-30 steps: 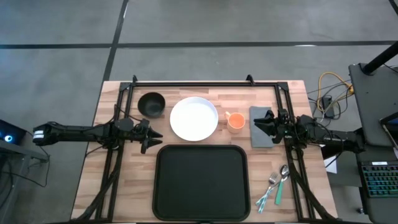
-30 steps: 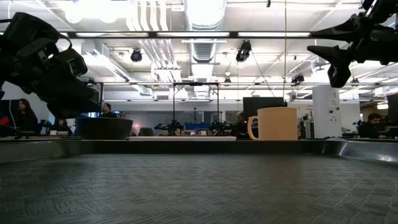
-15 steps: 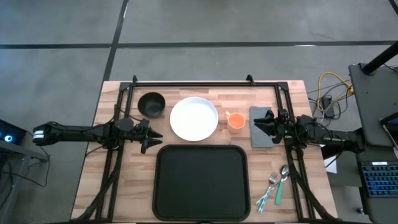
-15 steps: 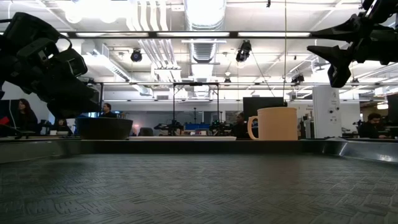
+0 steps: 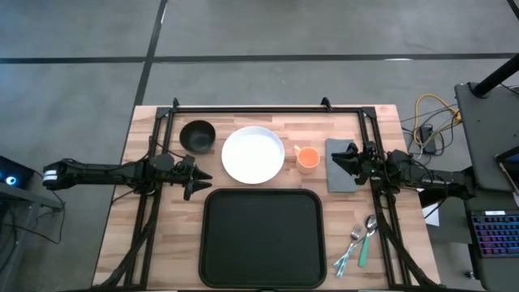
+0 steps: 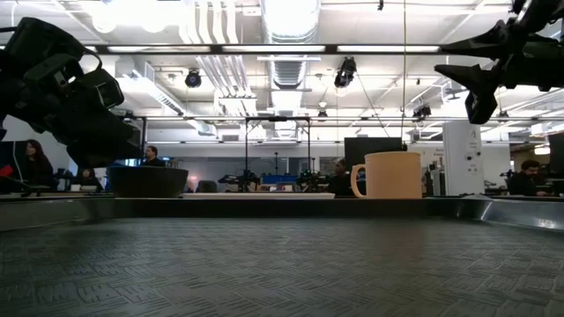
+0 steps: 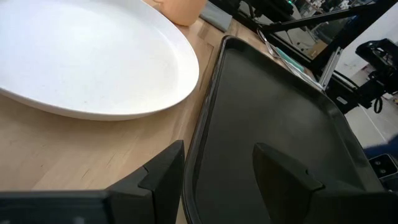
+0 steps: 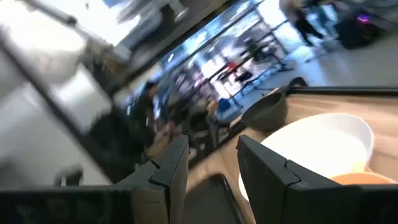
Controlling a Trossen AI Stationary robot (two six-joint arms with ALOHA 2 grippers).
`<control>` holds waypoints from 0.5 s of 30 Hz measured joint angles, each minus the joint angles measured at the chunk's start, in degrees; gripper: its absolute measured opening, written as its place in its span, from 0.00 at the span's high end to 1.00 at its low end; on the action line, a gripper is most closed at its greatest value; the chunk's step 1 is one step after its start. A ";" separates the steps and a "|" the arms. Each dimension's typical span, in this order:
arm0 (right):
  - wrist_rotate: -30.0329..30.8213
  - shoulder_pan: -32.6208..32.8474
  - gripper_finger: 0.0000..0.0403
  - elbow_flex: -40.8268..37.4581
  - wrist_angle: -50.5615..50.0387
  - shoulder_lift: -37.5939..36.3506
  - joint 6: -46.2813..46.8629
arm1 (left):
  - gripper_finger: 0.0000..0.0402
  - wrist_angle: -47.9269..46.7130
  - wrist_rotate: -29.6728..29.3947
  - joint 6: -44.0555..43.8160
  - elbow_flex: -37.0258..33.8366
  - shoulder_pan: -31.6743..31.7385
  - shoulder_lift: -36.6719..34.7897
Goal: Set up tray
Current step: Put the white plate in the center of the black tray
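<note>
The black tray [image 5: 262, 237] lay on the wooden table [image 5: 109, 243] at its near edge, midway between the two arms, and nothing was on it. Just beyond its far rim sat a white plate [image 5: 253, 154], with a small black bowl [image 5: 197, 135] to the plate's left and an orange cup [image 5: 306, 158] to its right. A grey folded napkin [image 5: 337, 180] lay right of the cup, and a fork and spoons [image 5: 360, 240], one with a green handle, rested beside the tray's right edge.

The left gripper [image 5: 197, 179] hung near the tray's far left corner, apart from the plate and bowl. In the left wrist view its fingers [image 7: 283, 172] stood parted partway with nothing between them, one over the bare wood and one over the tray's floor, the raised rim running up between them.

The right gripper [image 5: 344, 160] was poised over the napkin, pointing toward the cup. From the low view it sat well above the table. Its fingers [image 8: 267, 171] showed a clear gap in its own wrist view, parted partway and empty as far as I could make out, though that view was smeared.

People sat at desks far across the room.
</note>
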 joint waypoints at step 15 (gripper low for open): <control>22.80 -0.04 0.68 0.00 15.01 12.74 26.64 | 0.57 1.75 -0.01 -0.37 0.00 -0.02 0.02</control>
